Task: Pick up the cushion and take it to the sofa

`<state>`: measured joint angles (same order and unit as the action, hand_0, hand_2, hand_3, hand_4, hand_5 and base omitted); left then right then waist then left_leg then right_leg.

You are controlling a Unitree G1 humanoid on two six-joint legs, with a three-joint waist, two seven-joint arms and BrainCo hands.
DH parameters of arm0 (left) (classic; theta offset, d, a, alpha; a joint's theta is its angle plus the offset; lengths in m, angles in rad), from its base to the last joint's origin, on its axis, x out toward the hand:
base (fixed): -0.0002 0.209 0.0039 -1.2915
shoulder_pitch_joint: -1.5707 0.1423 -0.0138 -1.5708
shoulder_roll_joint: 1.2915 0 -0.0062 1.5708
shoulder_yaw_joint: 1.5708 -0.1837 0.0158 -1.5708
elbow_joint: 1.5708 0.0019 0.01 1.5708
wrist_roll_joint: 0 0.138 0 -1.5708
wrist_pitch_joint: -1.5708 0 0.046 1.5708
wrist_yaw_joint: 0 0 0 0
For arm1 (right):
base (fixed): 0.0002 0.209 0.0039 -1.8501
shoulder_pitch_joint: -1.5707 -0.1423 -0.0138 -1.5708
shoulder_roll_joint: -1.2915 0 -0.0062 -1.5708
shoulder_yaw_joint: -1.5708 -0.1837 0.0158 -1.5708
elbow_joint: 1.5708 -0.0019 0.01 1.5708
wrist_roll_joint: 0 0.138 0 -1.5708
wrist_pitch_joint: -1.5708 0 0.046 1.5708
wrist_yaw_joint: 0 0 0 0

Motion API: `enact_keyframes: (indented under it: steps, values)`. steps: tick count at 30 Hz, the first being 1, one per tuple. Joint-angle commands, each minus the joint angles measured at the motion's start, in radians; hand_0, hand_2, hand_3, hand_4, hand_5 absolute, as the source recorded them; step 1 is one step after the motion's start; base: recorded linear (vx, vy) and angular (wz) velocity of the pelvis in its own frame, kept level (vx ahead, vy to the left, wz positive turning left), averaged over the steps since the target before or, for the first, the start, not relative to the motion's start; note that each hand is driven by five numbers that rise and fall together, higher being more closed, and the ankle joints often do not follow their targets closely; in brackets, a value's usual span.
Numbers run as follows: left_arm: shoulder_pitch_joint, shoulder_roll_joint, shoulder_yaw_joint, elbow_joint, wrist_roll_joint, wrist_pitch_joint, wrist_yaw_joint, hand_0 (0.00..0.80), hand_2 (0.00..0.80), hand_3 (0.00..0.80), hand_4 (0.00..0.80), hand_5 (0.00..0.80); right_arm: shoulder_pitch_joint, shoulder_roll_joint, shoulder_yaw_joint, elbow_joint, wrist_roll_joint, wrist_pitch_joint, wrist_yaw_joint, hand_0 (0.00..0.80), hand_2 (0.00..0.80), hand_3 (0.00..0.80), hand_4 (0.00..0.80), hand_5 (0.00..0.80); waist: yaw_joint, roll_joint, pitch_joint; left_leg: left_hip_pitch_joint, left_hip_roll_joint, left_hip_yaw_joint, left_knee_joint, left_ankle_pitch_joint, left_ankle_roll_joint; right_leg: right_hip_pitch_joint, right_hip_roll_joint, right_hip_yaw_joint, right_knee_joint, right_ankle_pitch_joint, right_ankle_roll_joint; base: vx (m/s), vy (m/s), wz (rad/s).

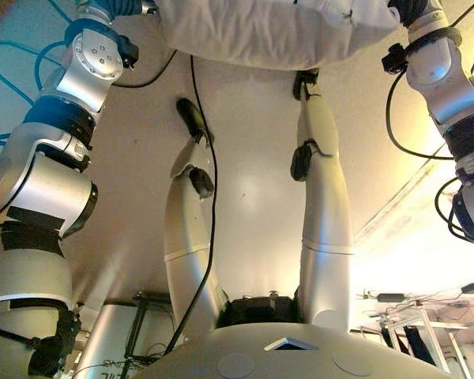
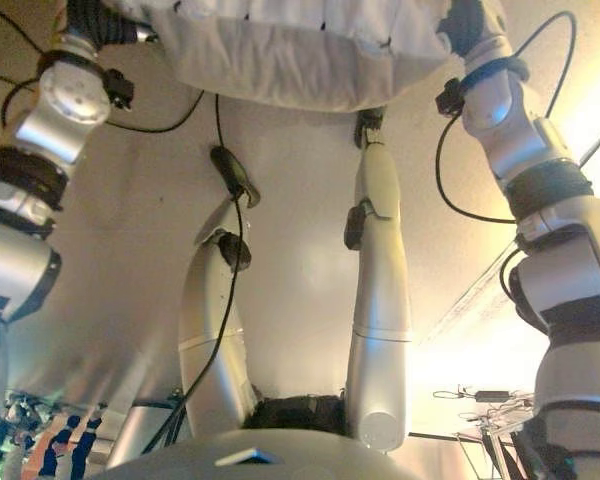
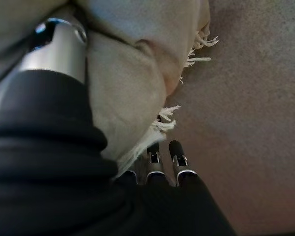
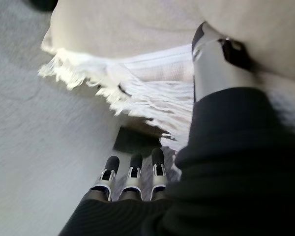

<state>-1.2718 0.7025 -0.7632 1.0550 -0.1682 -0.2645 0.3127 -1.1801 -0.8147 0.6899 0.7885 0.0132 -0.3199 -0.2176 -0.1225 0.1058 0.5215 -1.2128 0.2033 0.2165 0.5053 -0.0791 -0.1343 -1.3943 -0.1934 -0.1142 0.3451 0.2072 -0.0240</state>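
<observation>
Cushion (image 1: 276, 31) hangs between your two hands, long axis running across from left hand (image 3: 64, 54) to right hand (image 4: 211, 59) — thumbs pressing into cloth, fingers open and straight at its fringed edges.

A plain beige carpeted floor (image 1: 253, 189) fills most of the head views. At the lower right, a pale strip of skirting (image 1: 403, 209) crosses the floor, with a metal-framed rack of cables (image 1: 411, 324) beyond it.
</observation>
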Motion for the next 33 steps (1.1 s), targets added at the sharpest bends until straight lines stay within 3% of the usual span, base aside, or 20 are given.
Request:
enact_keyframes:
  steps: [1,4,5,6,7,8,11,12,13,18,23,27,33]
  values:
    - [0.019,0.013,-0.028,-0.113,0.041,-0.085,-0.089,0.000,0.000,0.000,0.000,0.000,-0.025,0.011,0.084,-0.191,0.025,-0.082,0.125,0.000,0.000,0.000,0.000,0.000,-0.016,-0.052,-0.002,-0.021,0.050,-0.072,0.157,-0.124,0.030,0.016,-0.087,0.061,0.072,-0.133,0.180,-0.006,-0.009,0.09]
    - [0.007,0.015,-0.039,-0.171,-0.009,-0.115,-0.268,0.000,0.000,0.000,0.000,0.000,-0.051,0.001,0.094,-0.278,0.086,-0.073,0.222,0.000,0.000,0.000,0.000,0.000,-0.021,-0.061,-0.002,-0.075,0.047,-0.073,0.168,-0.100,0.040,-0.023,-0.098,0.060,0.064,-0.106,0.171,-0.003,-0.010,0.02]
    - [0.038,0.008,-0.050,-0.196,-0.056,-0.126,-0.364,0.000,0.000,0.000,0.000,0.000,-0.025,0.005,0.090,-0.307,0.123,-0.071,0.253,0.000,0.000,0.000,0.000,0.000,-0.013,-0.059,-0.002,-0.052,0.054,-0.086,0.177,-0.123,0.030,0.004,-0.094,0.059,0.079,-0.131,0.182,0.075,-0.008,0.06]
    - [0.050,0.008,-0.055,-0.220,-0.097,-0.131,-0.441,0.116,0.116,0.116,0.116,0.116,-0.019,0.003,0.084,-0.334,0.167,-0.067,0.282,0.000,0.000,0.000,0.000,0.000,-0.011,-0.059,-0.002,-0.057,0.054,-0.089,0.182,-0.123,0.031,0.003,-0.094,0.058,0.080,-0.131,0.182,0.078,0.002,0.04]
    - [0.061,0.006,-0.058,-0.244,-0.125,-0.134,-0.499,0.624,0.624,0.624,0.624,0.624,-0.012,0.004,0.076,-0.354,0.201,-0.061,0.315,0.000,0.000,0.000,0.000,0.000,-0.011,-0.058,-0.002,-0.063,0.054,-0.090,0.186,-0.124,0.031,-0.002,-0.094,0.060,0.084,-0.130,0.184,0.000,0.000,0.00]
    - [0.071,0.003,-0.066,-0.272,-0.170,-0.142,-0.565,0.800,0.800,0.800,0.800,0.800,-0.005,0.008,0.065,-0.378,0.241,-0.047,0.358,0.000,0.000,0.000,0.000,0.000,-0.010,-0.058,-0.002,-0.067,0.055,-0.092,0.190,-0.123,0.031,-0.004,-0.095,0.062,0.085,-0.128,0.186,0.003,0.007,-0.06]
    - [0.091,-0.013,-0.071,-0.349,-0.240,-0.158,-0.701,0.800,0.800,0.800,0.800,0.800,0.015,0.023,0.048,-0.426,0.312,-0.004,0.452,0.000,0.000,0.000,0.000,0.000,-0.008,-0.058,-0.002,-0.083,0.059,-0.099,0.202,-0.121,0.031,-0.010,-0.097,0.064,0.089,-0.127,0.188,-0.004,0.005,-0.06]
    - [0.094,-0.014,-0.080,-0.378,-0.257,-0.159,-0.713,0.800,0.800,0.800,0.800,0.800,0.017,0.027,0.046,-0.438,0.338,0.009,0.473,0.461,0.461,0.461,0.461,0.461,-0.006,-0.058,-0.002,-0.086,0.059,-0.102,0.205,-0.121,0.031,-0.009,-0.098,0.064,0.088,-0.127,0.188,-0.083,0.002,0.01]
    - [0.079,-0.010,-0.078,-0.403,-0.276,-0.155,-0.724,0.800,0.800,0.800,0.800,0.800,0.001,0.030,0.038,-0.447,0.354,0.021,0.487,0.800,0.800,0.800,0.800,0.800,-0.012,-0.059,-0.002,-0.123,0.054,-0.097,0.206,-0.097,0.041,-0.041,-0.102,0.068,0.078,-0.102,0.178,-0.085,0.003,0.06]
    - [0.138,-0.033,-0.059,-0.499,-0.355,-0.146,-0.755,0.800,0.800,0.800,0.800,0.800,0.040,0.057,0.009,-0.470,0.382,0.031,0.480,0.800,0.800,0.800,0.800,0.800,0.000,-0.066,-0.002,-0.121,0.052,-0.120,0.209,-0.087,0.034,-0.018,-0.108,0.063,0.064,-0.095,0.179,-0.025,-0.004,0.05]
    - [0.332,-0.056,0.012,-0.576,-0.378,-0.131,-0.732,0.800,0.800,0.800,0.800,0.800,0.230,0.073,-0.093,-0.502,0.383,-0.002,0.424,0.800,0.800,0.800,0.800,0.800,0.015,-0.091,-0.002,-0.039,0.055,-0.136,0.191,-0.068,0.016,0.097,-0.113,0.036,0.034,-0.089,0.182,0.002,-0.033,-0.04]
    - [0.549,-0.087,0.071,-0.620,-0.382,-0.153,-0.697,0.800,0.800,0.800,0.800,0.800,0.450,0.107,-0.182,-0.532,0.327,-0.053,0.341,0.800,0.800,0.800,0.800,0.800,0.029,-0.102,-0.002,0.139,0.070,-0.121,0.157,-0.083,-0.006,0.274,-0.115,0.006,0.022,-0.117,0.196,0.011,-0.013,-0.16]
    - [0.859,-0.132,0.202,-0.734,-0.481,-0.211,-0.703,0.800,0.800,0.800,0.800,0.800,0.766,0.148,-0.362,-0.612,0.289,-0.125,0.250,0.800,0.800,0.800,0.800,0.800,0.042,-0.114,-0.002,0.476,0.054,-0.066,0.015,-0.072,0.001,0.600,-0.141,-0.065,-0.080,-0.117,0.220,0.005,-0.006,-0.13]
